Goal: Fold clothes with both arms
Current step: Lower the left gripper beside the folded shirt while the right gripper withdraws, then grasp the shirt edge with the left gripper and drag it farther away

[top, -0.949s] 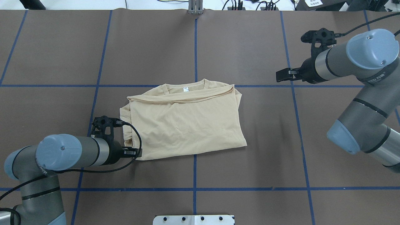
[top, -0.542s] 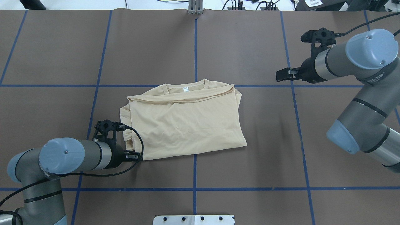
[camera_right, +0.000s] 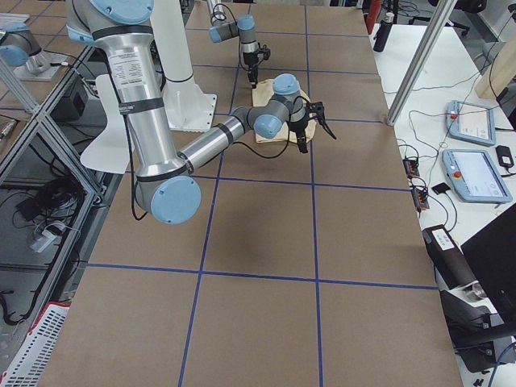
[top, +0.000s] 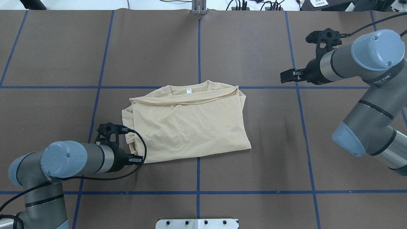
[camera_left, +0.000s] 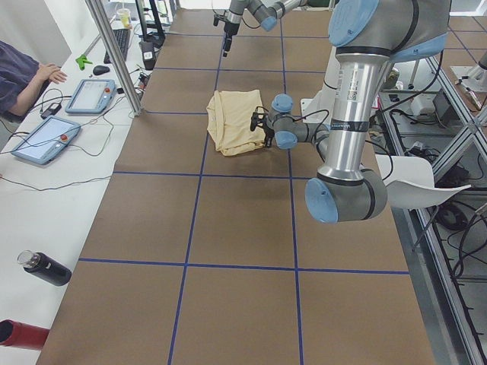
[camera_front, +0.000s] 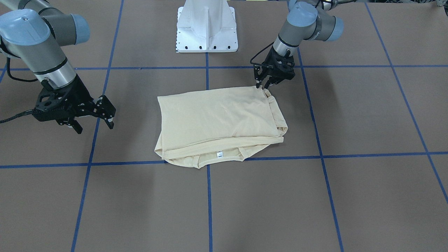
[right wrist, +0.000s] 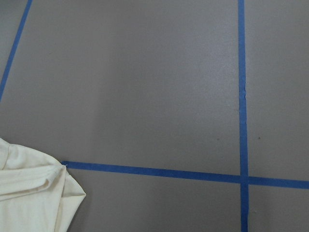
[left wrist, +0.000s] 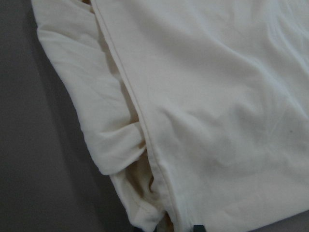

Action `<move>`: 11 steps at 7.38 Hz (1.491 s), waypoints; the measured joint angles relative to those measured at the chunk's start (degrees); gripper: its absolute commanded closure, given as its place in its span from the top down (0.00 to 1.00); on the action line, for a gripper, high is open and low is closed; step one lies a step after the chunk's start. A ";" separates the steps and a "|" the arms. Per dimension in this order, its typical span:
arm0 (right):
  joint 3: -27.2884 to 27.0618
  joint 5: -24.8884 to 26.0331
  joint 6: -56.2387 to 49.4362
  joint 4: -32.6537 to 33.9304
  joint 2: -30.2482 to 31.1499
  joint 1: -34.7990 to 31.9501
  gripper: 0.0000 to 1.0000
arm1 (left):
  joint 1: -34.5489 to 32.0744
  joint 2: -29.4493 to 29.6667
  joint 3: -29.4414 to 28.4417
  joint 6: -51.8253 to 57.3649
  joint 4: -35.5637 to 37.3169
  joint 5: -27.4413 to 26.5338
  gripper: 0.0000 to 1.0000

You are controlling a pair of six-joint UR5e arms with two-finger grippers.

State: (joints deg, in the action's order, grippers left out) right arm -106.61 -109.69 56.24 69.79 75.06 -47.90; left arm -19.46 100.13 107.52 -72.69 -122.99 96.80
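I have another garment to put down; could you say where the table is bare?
The brown table is bare beyond the folded cream-yellow T-shirt, between it and the white base plate, and towards the open black right claw. Crowded at the shirt's corner by the black left claw.

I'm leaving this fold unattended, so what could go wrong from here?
The left gripper is at a bunched, layered corner of the T-shirt; it may catch only some layers and drag the fold apart. The right gripper hangs open, away from the cloth, so a one-sided lift could skew it.
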 measured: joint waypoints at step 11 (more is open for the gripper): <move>0.88 0.15 0.73 -0.09 -0.47 0.59 1.00 | -23.52 21.57 -27.56 27.12 5.99 0.13 0.00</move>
State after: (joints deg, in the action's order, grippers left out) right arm -105.73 -109.54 56.97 69.70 74.59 -47.31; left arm -42.97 121.71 79.95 -45.56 -117.00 96.94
